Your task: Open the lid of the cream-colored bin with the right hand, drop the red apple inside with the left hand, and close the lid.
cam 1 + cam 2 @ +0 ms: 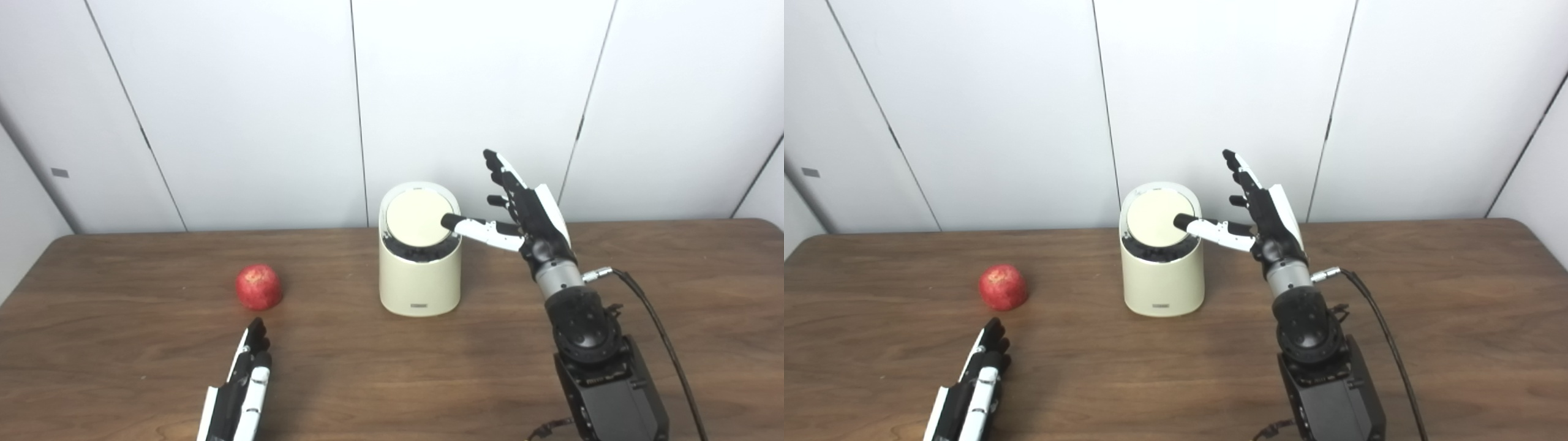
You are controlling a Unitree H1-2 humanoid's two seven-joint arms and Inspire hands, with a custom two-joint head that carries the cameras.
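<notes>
Bin (419,278) lid (414,219) sits closed under the spread right hand's (530,211) thumb — apple (259,286) untouched beside the empty, open left hand (245,383).

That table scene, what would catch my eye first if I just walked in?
Probably the black and white right hand raised beside the cream bin near the middle of the brown table, its thumb stretched out over the round lid. Next, the red apple, alone on the table to the left of the bin. Just in front of it hovers the left hand, on edge, holding nothing.
</notes>
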